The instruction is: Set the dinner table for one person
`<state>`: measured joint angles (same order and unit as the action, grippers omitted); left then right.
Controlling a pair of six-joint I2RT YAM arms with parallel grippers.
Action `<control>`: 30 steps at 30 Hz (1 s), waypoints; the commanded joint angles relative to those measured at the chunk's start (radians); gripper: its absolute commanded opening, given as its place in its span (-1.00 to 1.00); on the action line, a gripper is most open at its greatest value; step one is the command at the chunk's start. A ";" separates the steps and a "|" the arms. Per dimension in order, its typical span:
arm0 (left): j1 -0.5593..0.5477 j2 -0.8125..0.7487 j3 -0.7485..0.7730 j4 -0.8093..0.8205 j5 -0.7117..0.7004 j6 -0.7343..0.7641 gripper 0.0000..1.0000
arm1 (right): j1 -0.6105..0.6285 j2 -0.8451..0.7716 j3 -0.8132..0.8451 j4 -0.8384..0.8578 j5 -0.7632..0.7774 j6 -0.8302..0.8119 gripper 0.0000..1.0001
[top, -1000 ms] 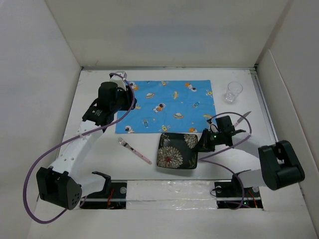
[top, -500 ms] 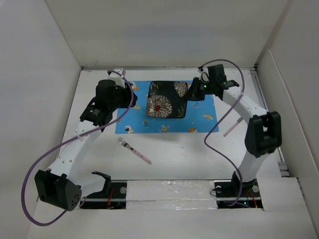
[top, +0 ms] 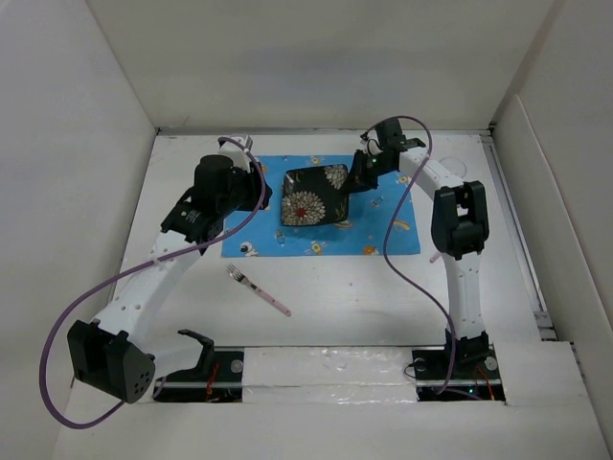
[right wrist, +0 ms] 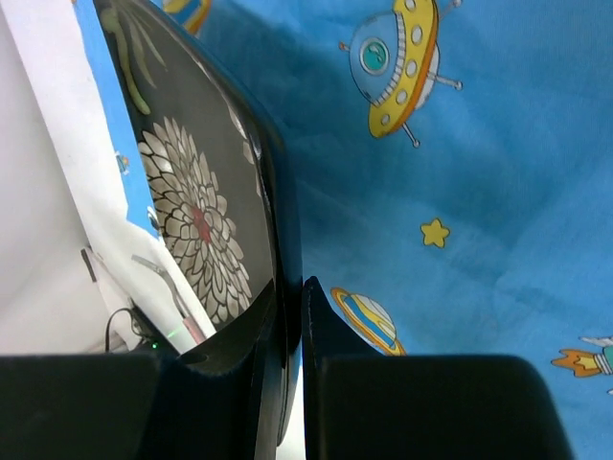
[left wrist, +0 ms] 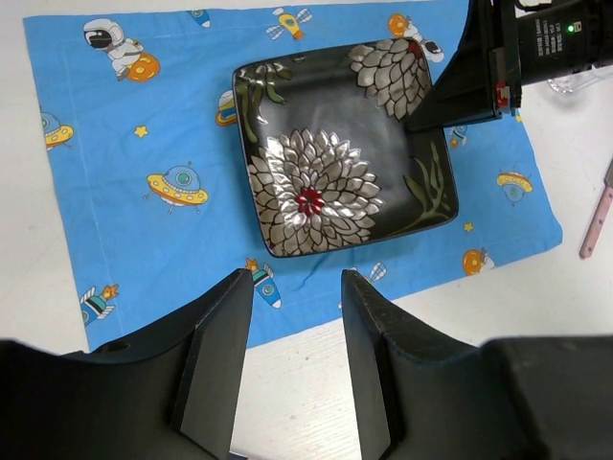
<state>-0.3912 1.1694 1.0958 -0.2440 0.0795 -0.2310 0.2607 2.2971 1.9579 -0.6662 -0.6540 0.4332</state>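
One floral plate (top: pixel 311 198) in right pincer (top: pixel 356 179)

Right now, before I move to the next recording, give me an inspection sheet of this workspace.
Surface: white matte dinner table; blue space-print placemat at its far middle.
Job's things: square black floral plate over the placemat, flat or tilted cannot tell; fork on bare table nearside of it; pink-handled knife right of the placemat.
Clutter: nothing seen.
Grippers: right gripper shut on the plate's right rim; left gripper open, empty, above the placemat's left part.
Cables: a purple cable loops off each arm.
Surroundings: white panels on three sides.
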 commanded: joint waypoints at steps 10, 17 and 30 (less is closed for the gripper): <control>0.000 0.009 0.024 0.043 -0.011 -0.007 -0.23 | -0.029 0.027 0.033 -0.045 -0.148 -0.053 -1.00; 0.000 0.013 0.019 0.048 -0.006 -0.024 -0.23 | -0.038 0.035 -0.008 -0.047 -0.110 -0.063 -0.82; 0.000 0.039 0.026 0.069 0.011 -0.039 -0.23 | -0.047 -0.134 0.048 -0.119 0.094 -0.097 0.18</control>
<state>-0.3912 1.2015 1.0958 -0.2230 0.0757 -0.2573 0.2222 2.2917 1.9419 -0.7681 -0.6132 0.3584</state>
